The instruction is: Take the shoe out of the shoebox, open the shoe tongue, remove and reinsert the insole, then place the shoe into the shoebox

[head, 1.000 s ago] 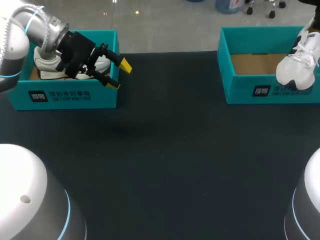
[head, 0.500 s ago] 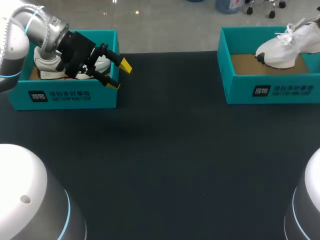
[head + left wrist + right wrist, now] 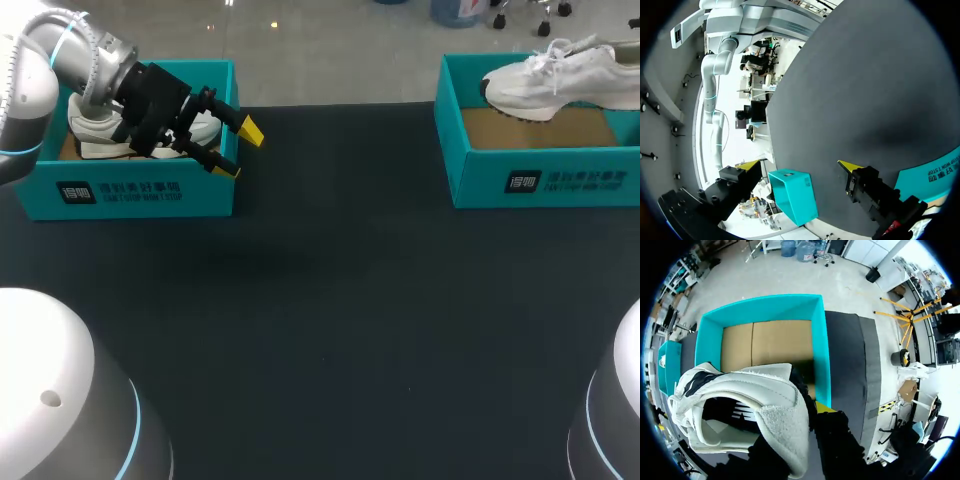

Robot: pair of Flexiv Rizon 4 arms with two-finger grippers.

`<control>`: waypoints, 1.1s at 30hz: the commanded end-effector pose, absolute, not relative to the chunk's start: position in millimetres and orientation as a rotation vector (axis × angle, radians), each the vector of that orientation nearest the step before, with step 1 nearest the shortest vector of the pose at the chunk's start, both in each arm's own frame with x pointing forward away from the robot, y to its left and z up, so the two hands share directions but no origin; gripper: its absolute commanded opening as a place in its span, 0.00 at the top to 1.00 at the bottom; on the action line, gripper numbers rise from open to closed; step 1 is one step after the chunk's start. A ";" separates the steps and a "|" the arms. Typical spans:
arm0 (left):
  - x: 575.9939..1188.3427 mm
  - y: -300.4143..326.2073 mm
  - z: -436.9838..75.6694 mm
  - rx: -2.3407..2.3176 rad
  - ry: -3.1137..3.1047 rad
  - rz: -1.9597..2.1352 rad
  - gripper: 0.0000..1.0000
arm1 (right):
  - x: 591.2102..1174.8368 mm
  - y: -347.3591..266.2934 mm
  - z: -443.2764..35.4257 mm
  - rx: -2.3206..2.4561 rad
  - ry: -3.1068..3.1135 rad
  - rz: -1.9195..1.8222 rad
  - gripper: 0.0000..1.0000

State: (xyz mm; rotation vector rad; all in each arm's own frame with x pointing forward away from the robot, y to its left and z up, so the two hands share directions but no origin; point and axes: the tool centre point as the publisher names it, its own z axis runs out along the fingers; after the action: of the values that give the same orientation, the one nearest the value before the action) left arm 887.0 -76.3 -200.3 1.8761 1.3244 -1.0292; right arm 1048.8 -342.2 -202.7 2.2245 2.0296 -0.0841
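At the far left, the left arm (image 3: pixel 55 55) came in over the left shoebox (image 3: pixel 130 190), a teal box at the table's back-left corner. A second shoe (image 3: pixel 92 130), white with a pale sole, lay inside that box, partly hidden behind the arm's black wrist. The left gripper (image 3: pixel 240 150) hung just past the box's right end, above the front corner, with its two yellow-tipped fingers spread well apart and nothing between them. From its wrist camera the fingers pointed out across the dark table (image 3: pixel 330 320), and a strip of the teal box wall showed beside one finger.

The wide middle of the table was black cloth.

At the back right sat the right shoebox (image 3: pixel 540 180), also teal, with a bare brown cardboard floor. The white shoe (image 3: pixel 555 80) was held in the air above it, roughly level, its toe toward the left and its laces on top. The right gripper (image 3: pixel 812 412) was clamped on the shoe's heel collar. Only one yellow tip showed, pressed to the outside of the heel, with the other finger hidden by the shoe. Through the shoe's opening the dark inside could be seen, and the open box lay directly below and ahead of it.
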 end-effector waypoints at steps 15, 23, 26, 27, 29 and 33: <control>887.1 -76.4 -200.1 1.879 1.326 -1.027 0.00 | 1039.8 -340.8 -201.9 2.212 1.984 -0.056 1.00; 887.1 -76.4 -200.1 1.879 1.326 -1.027 0.00 | 1039.8 -340.8 -201.9 2.212 1.984 -0.056 1.00; 887.1 -76.4 -200.1 1.879 1.326 -1.027 0.00 | 1039.8 -340.8 -201.9 2.212 1.984 -0.056 1.00; 887.1 -76.4 -200.1 1.879 1.326 -1.027 0.00 | 1039.8 -340.8 -201.9 2.212 1.984 -0.056 1.00; 887.1 -76.4 -200.1 1.879 1.326 -1.027 0.00 | 1039.8 -340.8 -201.9 2.212 1.984 -0.056 1.00; 887.1 -76.4 -200.1 1.879 1.326 -1.027 0.00 | 1038.6 -337.5 -207.2 2.220 1.992 -0.047 1.00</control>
State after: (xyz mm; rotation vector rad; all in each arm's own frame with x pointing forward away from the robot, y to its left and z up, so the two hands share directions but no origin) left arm 887.0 -76.3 -200.3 1.8761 1.3244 -1.0292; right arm 1041.7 -338.5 -203.9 2.2221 1.9834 -0.0545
